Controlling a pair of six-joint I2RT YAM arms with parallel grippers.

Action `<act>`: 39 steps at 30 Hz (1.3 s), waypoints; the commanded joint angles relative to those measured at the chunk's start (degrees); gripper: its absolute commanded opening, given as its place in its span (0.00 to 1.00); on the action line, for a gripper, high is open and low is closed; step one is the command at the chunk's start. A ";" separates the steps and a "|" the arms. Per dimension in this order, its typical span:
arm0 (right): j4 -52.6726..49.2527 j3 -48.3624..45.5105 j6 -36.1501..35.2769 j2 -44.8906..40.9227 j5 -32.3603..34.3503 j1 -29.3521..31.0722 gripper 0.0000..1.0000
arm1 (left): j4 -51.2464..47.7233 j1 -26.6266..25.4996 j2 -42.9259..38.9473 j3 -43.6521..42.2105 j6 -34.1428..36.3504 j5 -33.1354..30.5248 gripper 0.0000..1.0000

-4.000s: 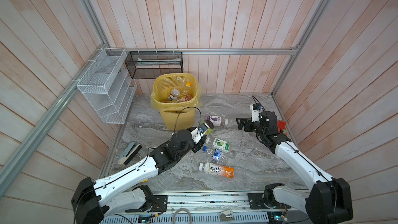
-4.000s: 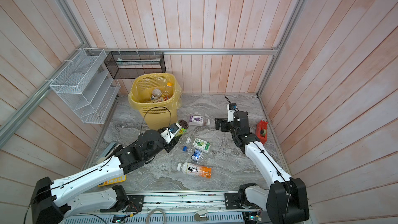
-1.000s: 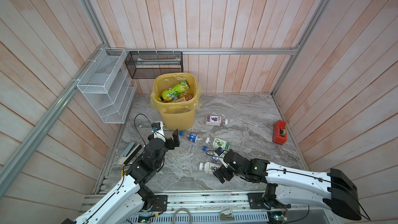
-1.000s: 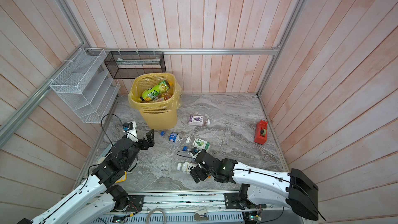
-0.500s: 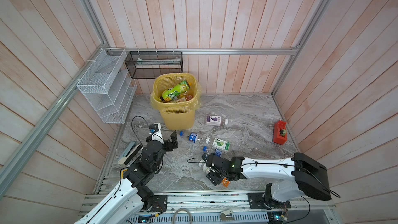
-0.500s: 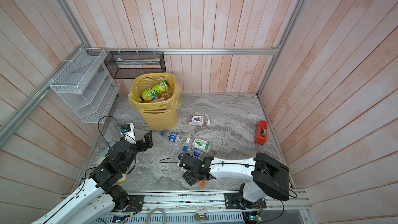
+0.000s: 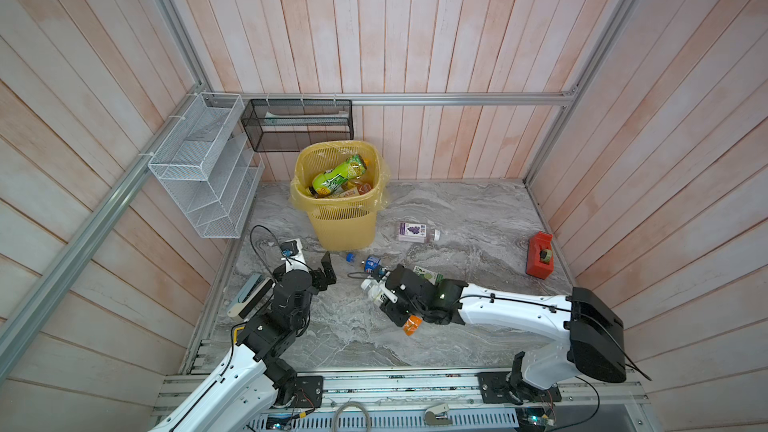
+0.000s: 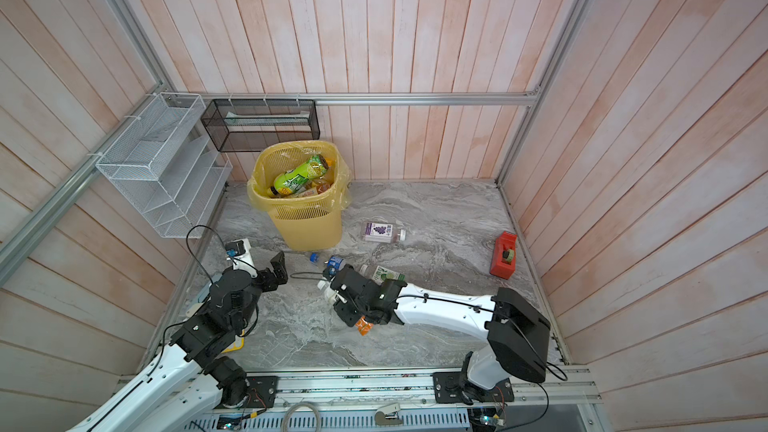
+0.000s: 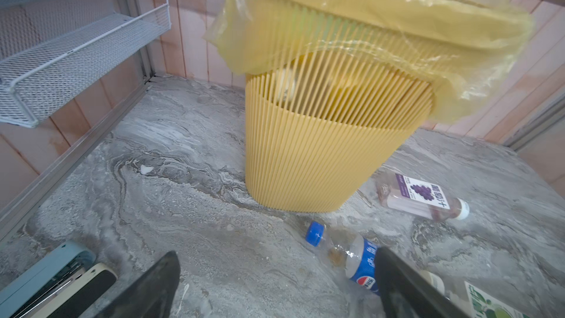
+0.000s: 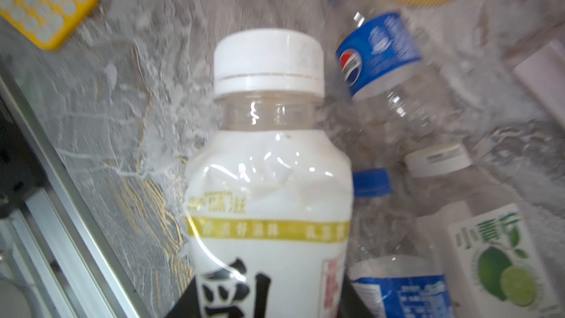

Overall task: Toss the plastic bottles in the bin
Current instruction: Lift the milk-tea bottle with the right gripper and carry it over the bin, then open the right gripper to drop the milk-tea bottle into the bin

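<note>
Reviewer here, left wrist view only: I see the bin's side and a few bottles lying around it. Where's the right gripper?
Observer: Nearer the robot than the bin, the right gripper is shut on a white-capped bottle.
Operator: What's inside the bin?
Observer: A green bottle lies on top of the pile.
Operator: Any non-bottle clutter I'm missing?
Observer: A red tape dispenser, far right in both top views.

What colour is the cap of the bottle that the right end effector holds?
White: the cap of the bottle, clearest in the right wrist view.
</note>
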 commanded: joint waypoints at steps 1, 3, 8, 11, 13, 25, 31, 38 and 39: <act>8.79 4.68 -4.46 -6.87 0.14 -4.76 0.40 | -0.95 3.36 0.88 0.64 -2.00 -0.14 1.00; 13.73 6.56 -5.75 -10.34 0.06 -8.27 0.40 | -0.54 5.01 1.72 0.80 -3.13 0.61 1.00; 26.73 11.16 -7.62 -14.90 -0.82 -16.04 0.40 | 0.79 5.93 5.22 1.58 -2.72 -0.01 1.00; 30.63 18.12 -5.32 -11.23 -5.40 -20.83 0.40 | 1.15 6.16 7.09 2.30 -1.85 -0.03 1.00; 32.20 23.48 -1.90 -6.43 -8.70 -23.11 0.40 | 1.81 6.28 8.19 2.60 -1.27 0.42 1.00; 28.80 64.41 21.22 34.60 -30.27 -23.23 0.37 | 3.08 7.24 12.20 4.25 2.01 3.15 1.00; 9.99 90.12 18.97 49.40 -29.71 -22.29 0.65 | 1.72 8.19 12.82 5.39 2.70 4.88 1.00; 11.45 72.87 11.69 34.19 -20.42 -22.78 0.99 | 1.28 8.42 12.25 5.87 2.90 5.27 1.00; 10.31 72.79 10.91 33.11 -19.50 -22.91 1.00 | 1.46 8.43 12.42 5.94 2.63 5.45 1.00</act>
